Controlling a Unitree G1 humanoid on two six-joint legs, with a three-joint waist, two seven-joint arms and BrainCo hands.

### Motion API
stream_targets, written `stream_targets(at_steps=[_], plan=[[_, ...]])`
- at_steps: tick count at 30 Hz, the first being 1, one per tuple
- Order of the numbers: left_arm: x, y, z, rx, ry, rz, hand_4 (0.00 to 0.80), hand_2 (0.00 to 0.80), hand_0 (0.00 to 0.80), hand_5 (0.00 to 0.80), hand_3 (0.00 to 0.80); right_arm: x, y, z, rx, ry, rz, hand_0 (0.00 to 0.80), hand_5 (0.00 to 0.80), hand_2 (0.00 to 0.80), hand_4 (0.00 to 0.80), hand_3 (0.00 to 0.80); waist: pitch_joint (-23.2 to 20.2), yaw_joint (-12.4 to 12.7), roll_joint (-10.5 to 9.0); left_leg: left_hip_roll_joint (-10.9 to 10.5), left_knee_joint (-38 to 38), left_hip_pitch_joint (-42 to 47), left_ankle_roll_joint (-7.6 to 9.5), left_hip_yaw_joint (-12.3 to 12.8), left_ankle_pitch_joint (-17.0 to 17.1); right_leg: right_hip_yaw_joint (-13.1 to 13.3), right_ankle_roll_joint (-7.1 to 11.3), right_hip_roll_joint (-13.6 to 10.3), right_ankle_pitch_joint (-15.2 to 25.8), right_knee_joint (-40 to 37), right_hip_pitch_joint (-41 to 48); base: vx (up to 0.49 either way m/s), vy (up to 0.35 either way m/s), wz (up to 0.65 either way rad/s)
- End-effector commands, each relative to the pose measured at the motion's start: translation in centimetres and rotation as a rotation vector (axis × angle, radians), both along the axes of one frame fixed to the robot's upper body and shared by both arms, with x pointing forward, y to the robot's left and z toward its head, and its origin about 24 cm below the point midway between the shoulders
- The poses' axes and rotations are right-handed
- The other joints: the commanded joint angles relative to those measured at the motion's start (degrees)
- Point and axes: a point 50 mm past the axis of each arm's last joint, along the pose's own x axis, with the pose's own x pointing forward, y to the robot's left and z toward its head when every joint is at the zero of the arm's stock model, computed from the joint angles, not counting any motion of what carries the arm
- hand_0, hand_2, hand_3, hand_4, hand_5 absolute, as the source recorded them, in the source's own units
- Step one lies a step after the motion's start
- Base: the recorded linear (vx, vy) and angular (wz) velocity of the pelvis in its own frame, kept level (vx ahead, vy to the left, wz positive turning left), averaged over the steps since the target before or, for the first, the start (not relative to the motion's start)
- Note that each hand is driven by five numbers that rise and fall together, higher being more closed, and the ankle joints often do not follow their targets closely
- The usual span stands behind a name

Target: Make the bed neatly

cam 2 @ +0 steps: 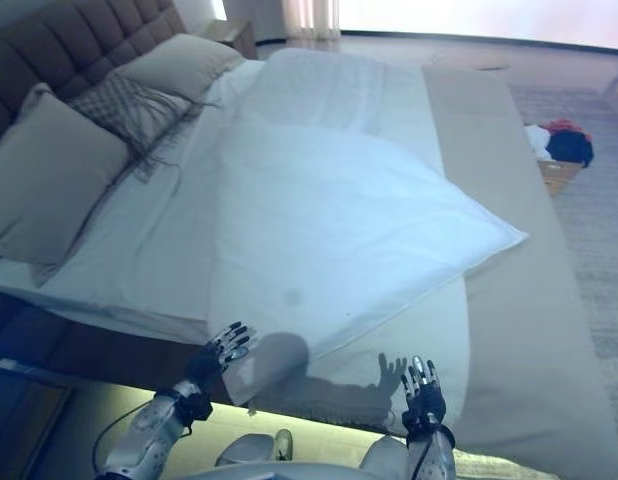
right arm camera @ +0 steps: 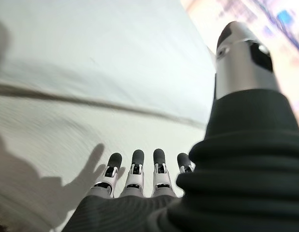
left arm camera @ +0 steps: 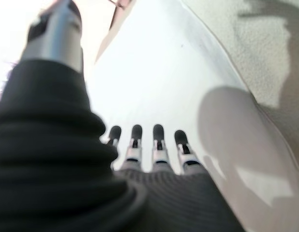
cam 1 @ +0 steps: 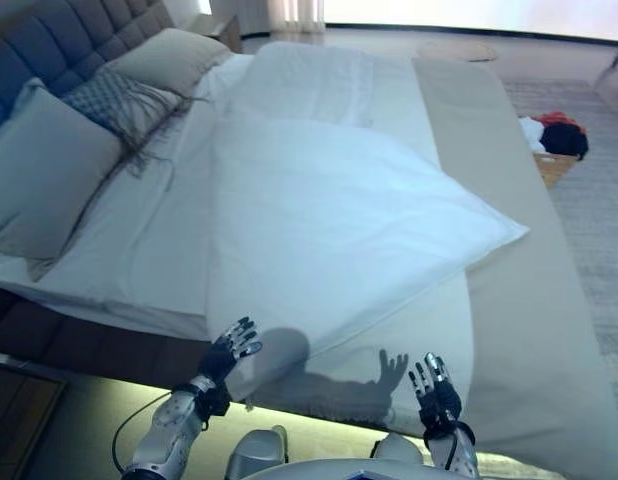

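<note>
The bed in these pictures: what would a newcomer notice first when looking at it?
First the white duvet, lying crooked across the bed, one corner pointing to the beige strip at the foot side. Then the pillows stacked against the tufted headboard. Nearest the camera, the left hand and right hand hover open at the near edge, holding nothing.

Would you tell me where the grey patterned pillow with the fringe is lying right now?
The fringed pillow lies at the head of the bed on the robot's left, between two plain pillows, next to the grey headboard.
</note>
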Motion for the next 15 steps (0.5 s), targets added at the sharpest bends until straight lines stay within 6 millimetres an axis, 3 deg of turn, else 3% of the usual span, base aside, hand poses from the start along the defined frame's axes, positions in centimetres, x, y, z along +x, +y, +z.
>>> stream_targets(at_steps=[1, 4, 6, 9, 12, 15], plan=[[2.9, 0.0, 3.6, -0.046, -0.200, 0.006, 0.000, 0.000, 0.000, 0.000, 0.000, 1.1, -1.8, 0.1, 0.007, 0.004, -0.029, 0.000, 0.000, 0.000, 0.000, 0.000, 2.4, 2.8, -1.16, -1.0, 5.3, -6.1, 2.38, -3.4, 1.3, -1.9, 2.55, 0.0, 13.1, -10.9, 2.3, 0.146, -0.123, 0.14], [2.9, -1.1, 4.0, -0.107, -0.191, -0.037, 0.000, 0.000, 0.000, 0.000, 0.000, -0.1, -2.9, -1.1, 0.032, 0.080, -0.039, 0.000, 0.000, 0.000, 0.000, 0.000, 2.7, 4.6, -1.31, 1.0, 6.7, -6.9, 0.53, -3.0, 1.1, -5.1, 3.09, -0.4, 12.3, -12.9, 5.2, 0.149, -0.049, 0.39], [2.8, -1.7, 3.9, -0.121, -0.185, -0.067, 0.000, 0.000, 0.000, 0.000, 0.000, 0.1, -3.5, -1.3, 0.068, 0.098, -0.062, 0.000, 0.000, 0.000, 0.000, 0.000, 3.8, 5.9, -1.02, 2.5, 8.3, -8.7, -0.69, -4.9, 1.1, -6.2, 3.41, -1.2, 12.3, -11.8, 4.5, 0.062, 0.076, 0.47], [4.1, -2.6, 5.2, -0.099, -0.271, -0.152, 0.000, 0.000, 0.000, 0.000, 0.000, 2.4, -4.7, -0.4, 0.134, -0.011, -0.130, 0.000, 0.000, 0.000, 0.000, 0.000, 6.6, 6.7, 0.89, 3.5, 8.1, -12.7, -0.81, -5.8, 1.8, -6.2, 4.08, -4.3, 12.3, -6.5, -3.2, -0.168, 0.128, 0.26], [5.7, -3.1, 7.2, -0.117, -0.359, -0.205, 0.000, 0.000, 0.000, 0.000, 0.000, 5.0, -6.4, 1.5, 0.133, -0.137, -0.159, 0.000, 0.000, 0.000, 0.000, 0.000, 9.8, 7.6, 2.61, 2.6, 9.5, -18.6, -0.56, -5.9, 2.1, -6.1, 5.00, -7.8, 12.8, -1.7, -10.5, -0.295, 0.156, 0.41], [6.0, -3.4, 7.6, -0.122, -0.362, -0.216, 0.000, 0.000, 0.000, 0.000, 0.000, 6.8, -7.6, 3.0, 0.117, -0.199, -0.139, 0.000, 0.000, 0.000, 0.000, 0.000, 10.9, 8.3, 3.20, 1.9, 10.8, -21.3, -0.51, -5.5, 2.1, -6.5, 5.28, -9.2, 13.4, -0.9, -12.7, -0.072, 0.099, 0.53]])
